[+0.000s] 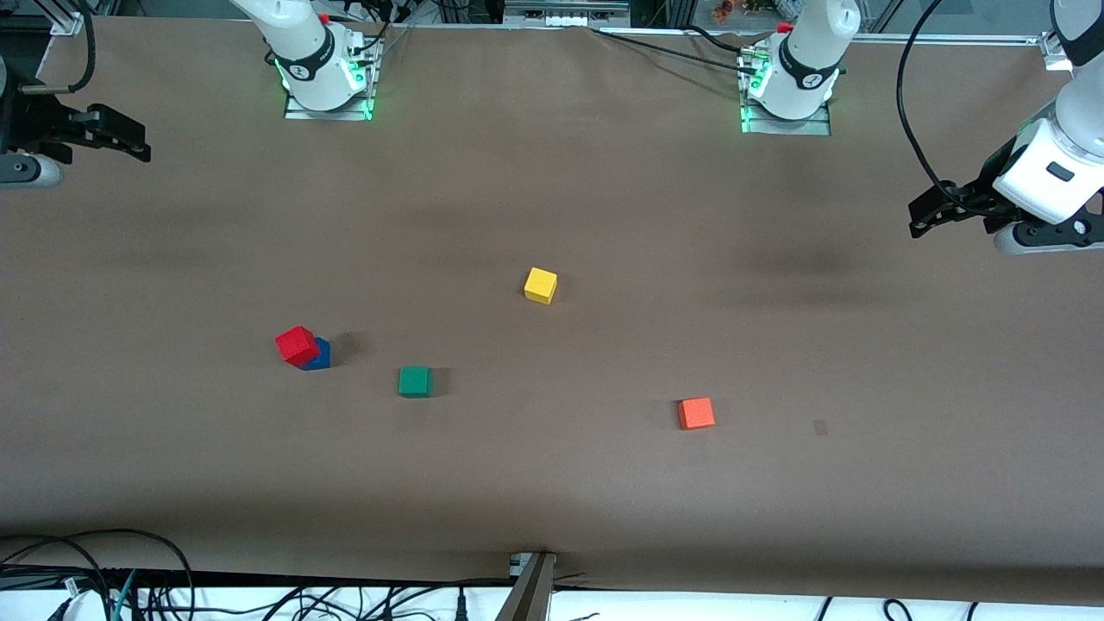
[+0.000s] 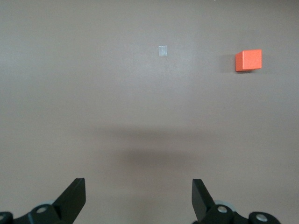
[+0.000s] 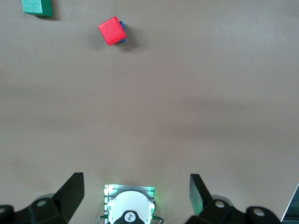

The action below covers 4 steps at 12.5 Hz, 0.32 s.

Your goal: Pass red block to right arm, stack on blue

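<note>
Already red block sits atop blue, skewed, toward right arm's end of table; stack looks done, so neither arm holds anything. Right gripper hangs over table edge at its own end, fingers spread, empty. Left gripper hangs over its end, fingers spread, empty. Both arms wait clear of the cubes. Count: five cubes, one each: red, blue, green cube, yellow cube, orange-red cube. Two arms.

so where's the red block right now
The red block sits on top of the blue cube, toward the right arm's end of the table, beside the green cube; no gripper touches it.
</note>
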Motion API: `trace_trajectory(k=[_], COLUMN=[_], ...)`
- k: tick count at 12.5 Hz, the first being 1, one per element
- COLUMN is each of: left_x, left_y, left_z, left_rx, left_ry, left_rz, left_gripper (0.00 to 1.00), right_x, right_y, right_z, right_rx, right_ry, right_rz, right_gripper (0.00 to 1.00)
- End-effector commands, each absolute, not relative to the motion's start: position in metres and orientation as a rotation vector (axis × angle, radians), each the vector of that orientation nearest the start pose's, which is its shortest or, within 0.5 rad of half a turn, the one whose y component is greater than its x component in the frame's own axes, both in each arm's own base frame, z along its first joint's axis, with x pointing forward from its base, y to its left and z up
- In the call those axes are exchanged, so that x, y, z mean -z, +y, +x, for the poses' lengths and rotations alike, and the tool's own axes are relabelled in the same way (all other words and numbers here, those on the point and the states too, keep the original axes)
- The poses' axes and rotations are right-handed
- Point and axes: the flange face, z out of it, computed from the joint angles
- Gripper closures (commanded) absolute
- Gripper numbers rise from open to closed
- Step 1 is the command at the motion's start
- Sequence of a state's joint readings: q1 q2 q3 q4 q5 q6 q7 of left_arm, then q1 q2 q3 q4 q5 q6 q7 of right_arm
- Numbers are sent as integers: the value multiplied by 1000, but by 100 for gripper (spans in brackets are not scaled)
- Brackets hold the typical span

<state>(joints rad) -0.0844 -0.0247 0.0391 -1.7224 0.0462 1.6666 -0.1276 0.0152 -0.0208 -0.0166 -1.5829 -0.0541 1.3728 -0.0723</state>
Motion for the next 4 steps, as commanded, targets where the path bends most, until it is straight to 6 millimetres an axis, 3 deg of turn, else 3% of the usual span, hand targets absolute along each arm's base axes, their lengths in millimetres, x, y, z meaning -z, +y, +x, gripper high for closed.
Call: trace_trajectory(k=[1, 4], left_x=[-580, -581], left_y=[-21, -21], left_z=[548, 548], left_rx=[-42, -40], left_ry=[-112, -112], left_rz=[-3069, -3069], left_gripper=[0, 0], right_x=[-622, -622], right_y=[-9, -11], right_z=[539, 539], right_rx=[-292, -287], right_ry=[-103, -98], right_rz=[-3177, -3178], right_gripper=[0, 0])
